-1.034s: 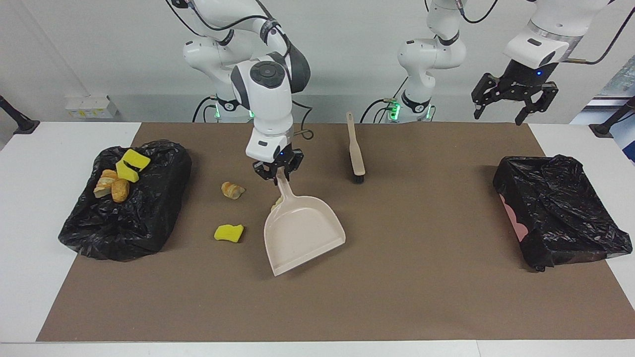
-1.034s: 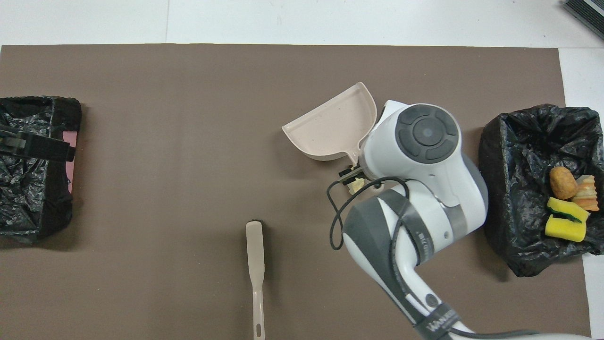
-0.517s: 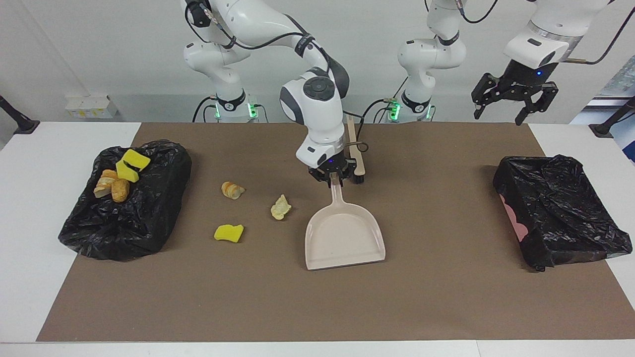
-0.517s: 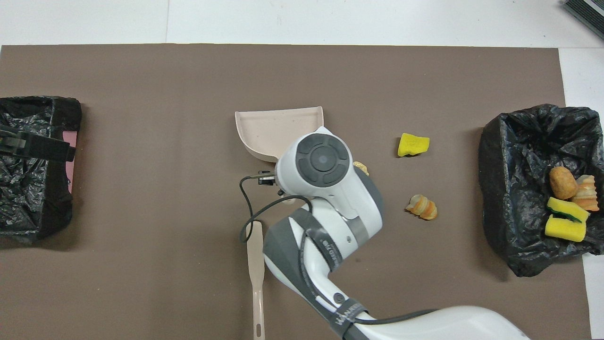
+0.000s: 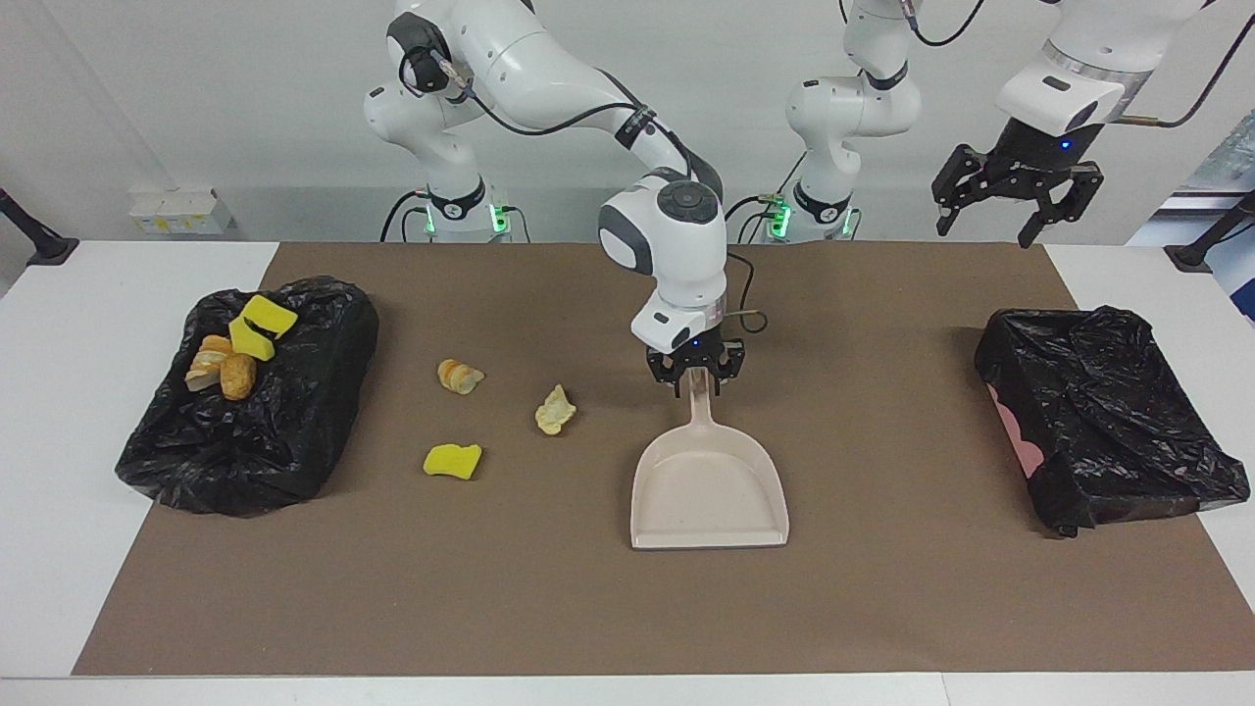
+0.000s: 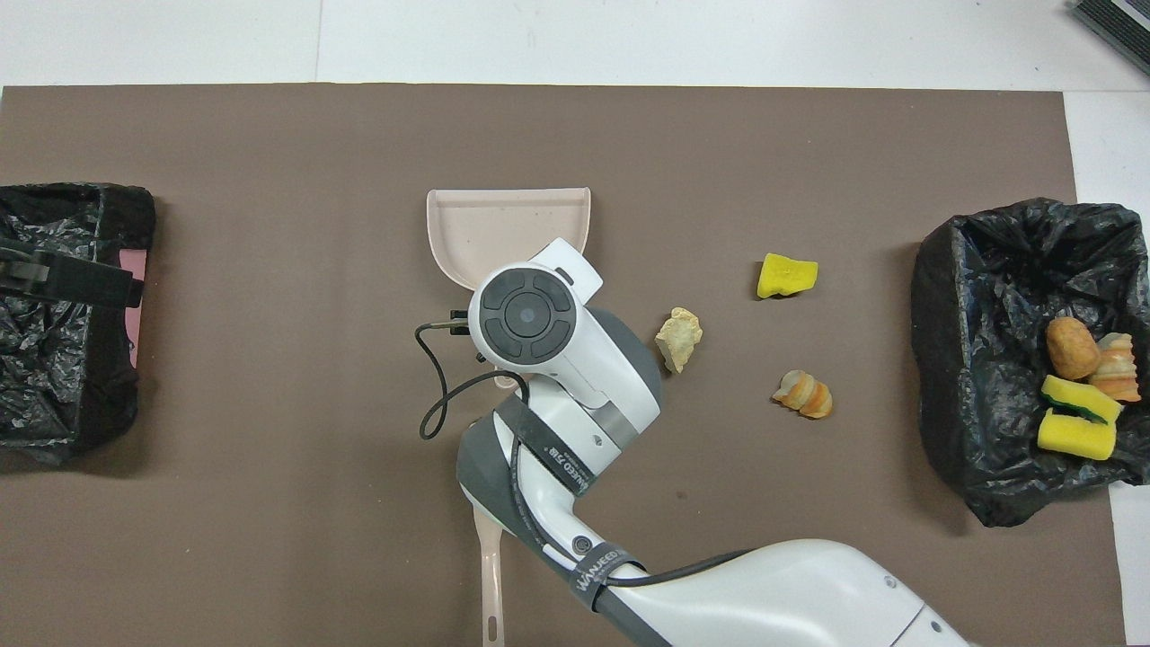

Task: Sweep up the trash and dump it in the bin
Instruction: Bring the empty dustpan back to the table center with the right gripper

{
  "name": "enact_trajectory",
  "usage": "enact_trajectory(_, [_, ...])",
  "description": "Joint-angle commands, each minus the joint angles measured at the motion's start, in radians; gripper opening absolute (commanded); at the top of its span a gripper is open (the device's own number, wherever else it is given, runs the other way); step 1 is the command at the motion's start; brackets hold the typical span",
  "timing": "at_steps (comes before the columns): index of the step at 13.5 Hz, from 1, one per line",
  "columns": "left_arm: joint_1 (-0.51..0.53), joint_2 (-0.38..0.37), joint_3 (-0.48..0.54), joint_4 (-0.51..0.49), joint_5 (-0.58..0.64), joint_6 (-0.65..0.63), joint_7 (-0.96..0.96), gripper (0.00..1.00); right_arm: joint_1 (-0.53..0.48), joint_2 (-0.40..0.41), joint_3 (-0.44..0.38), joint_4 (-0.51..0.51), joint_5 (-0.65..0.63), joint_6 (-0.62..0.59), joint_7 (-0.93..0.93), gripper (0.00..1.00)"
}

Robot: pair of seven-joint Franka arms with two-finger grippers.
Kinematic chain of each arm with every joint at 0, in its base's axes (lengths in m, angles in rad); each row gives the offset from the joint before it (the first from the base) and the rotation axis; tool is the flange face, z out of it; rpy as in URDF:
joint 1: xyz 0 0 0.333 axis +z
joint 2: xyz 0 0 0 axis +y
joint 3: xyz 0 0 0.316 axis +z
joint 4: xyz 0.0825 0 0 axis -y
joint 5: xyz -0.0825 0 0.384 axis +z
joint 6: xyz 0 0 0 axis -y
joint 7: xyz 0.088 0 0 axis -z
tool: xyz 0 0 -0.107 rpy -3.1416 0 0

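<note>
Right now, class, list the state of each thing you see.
dustpan: empty, flat on mat
bin at right arm's end: holds four scraps
other bin: no scraps visible
loose scraps: three on mat
brush: lying on mat
left gripper: open, raised, waiting
right gripper: at dustpan's handle

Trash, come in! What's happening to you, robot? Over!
Right gripper open at dustpan handle. Left gripper open, waiting over table. Three trash scraps loose on mat, four in bin. Nothing blocking.

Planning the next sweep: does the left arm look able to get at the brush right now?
Probably not. The right arm lies over most of the brush, with only its handle end showing, and the left gripper hangs open high over the mat's edge.
</note>
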Motion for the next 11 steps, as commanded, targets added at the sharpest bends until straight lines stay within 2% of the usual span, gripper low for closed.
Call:
enact_trajectory(1, [0.008,-0.008,-0.006,0.002,0.014,-0.018,0.008,1.0,-0.05,-0.032,0.01,0.002,0.001,-0.051,-0.018,1.0])
enact_trajectory(4, [0.008,-0.009,-0.006,0.002,0.014,-0.018,0.008,1.0,-0.038,-0.118,0.018,-0.007,0.05,-0.159,-0.015,1.0])
enact_trajectory(7, [-0.004,-0.018,-0.007,-0.003,0.014,-0.036,0.004,1.0,0.0,-0.223,0.019,-0.073,0.052,-0.268,0.025,1.0])
enact_trajectory(10, [-0.011,-0.026,-0.013,-0.026,0.009,-0.021,0.0,1.0,0.074,-0.296,0.029,-0.17,0.059,-0.276,0.103,1.0])
enact_trajectory(11, [-0.013,-0.044,-0.016,-0.055,0.003,0.001,0.0,1.0,0.087,-0.329,0.033,-0.226,0.111,-0.267,0.108,1.0])
